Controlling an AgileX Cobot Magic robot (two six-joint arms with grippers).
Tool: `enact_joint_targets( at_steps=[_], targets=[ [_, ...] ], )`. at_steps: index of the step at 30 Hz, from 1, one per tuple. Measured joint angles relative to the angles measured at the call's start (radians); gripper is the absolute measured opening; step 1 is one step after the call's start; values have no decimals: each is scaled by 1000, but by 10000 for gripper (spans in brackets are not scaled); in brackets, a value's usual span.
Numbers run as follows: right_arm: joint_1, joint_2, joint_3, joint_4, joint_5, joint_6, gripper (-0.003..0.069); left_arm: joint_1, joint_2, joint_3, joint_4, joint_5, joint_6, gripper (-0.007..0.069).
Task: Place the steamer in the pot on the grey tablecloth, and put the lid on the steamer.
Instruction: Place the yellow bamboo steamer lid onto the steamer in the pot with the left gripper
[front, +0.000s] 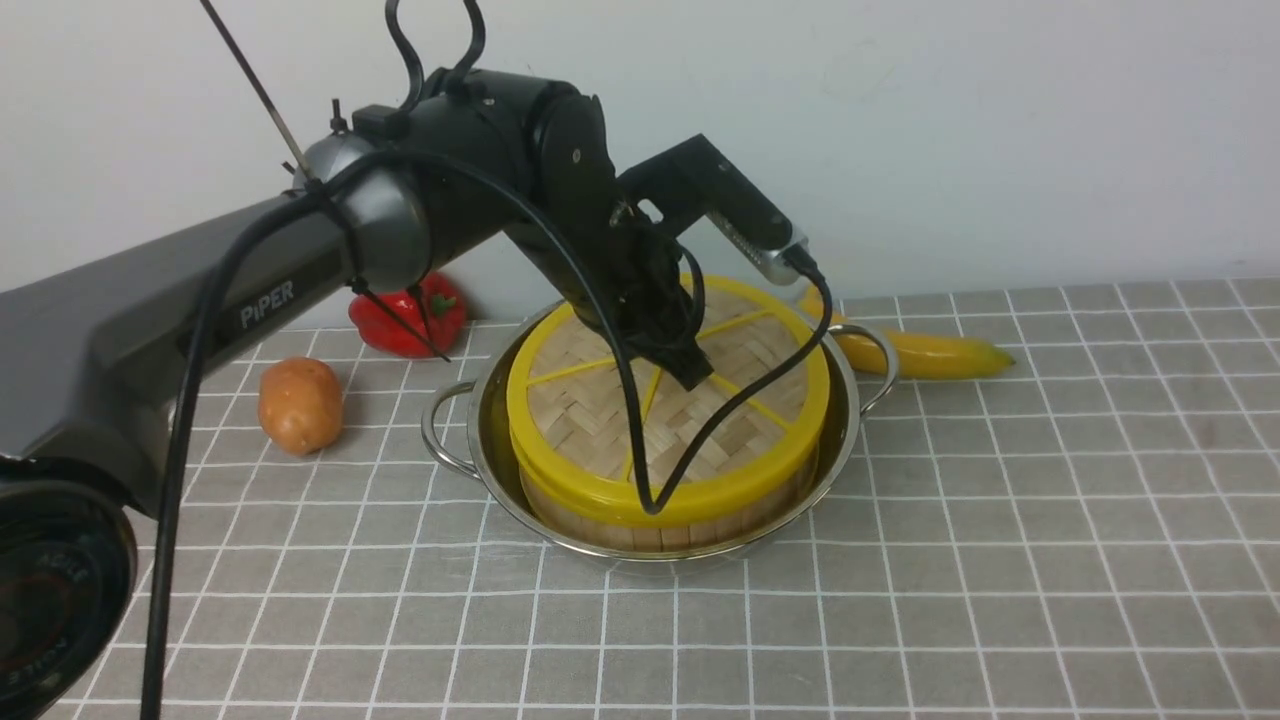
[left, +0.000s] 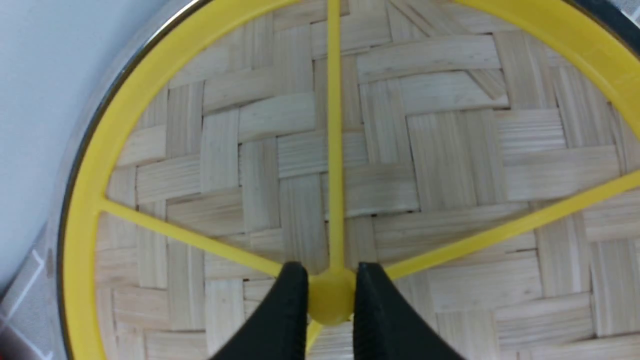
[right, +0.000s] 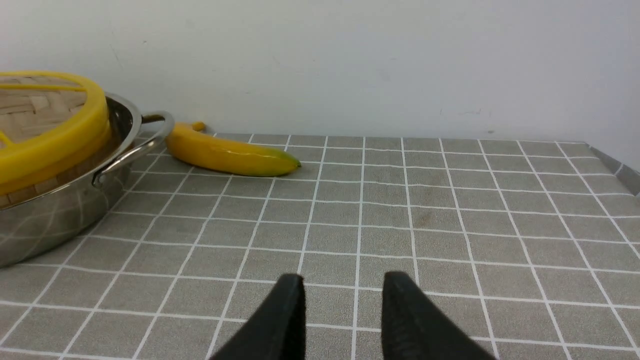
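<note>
The lid (front: 590, 420), a woven bamboo disc with yellow rim and spokes, lies flat on the steamer (front: 620, 532), whose pale wooden wall shows just under it. The steamer sits inside the steel pot (front: 478, 440) on the grey tablecloth (front: 1000, 500). The steamer's inside is hidden. My left gripper (front: 690, 375) reaches down onto the lid's middle. In the left wrist view my left gripper (left: 331, 280) is shut on the lid's yellow centre knob (left: 331, 302). My right gripper (right: 342, 287) is open and empty above the cloth, right of the pot (right: 50, 220). It is out of the front view.
A banana (front: 930, 352) lies behind the pot's right handle, near the wall; it also shows in the right wrist view (right: 225, 155). A red pepper (front: 405, 320) and a potato (front: 300, 405) lie left of the pot. The left arm's cable hangs over the lid.
</note>
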Motion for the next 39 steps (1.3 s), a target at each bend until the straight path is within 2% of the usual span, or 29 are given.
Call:
enact_joint_targets(
  at_steps=[39],
  targets=[
    [0,0,0,0,0,0,243,13,24,0,-4,-29,-53,104]
  ],
)
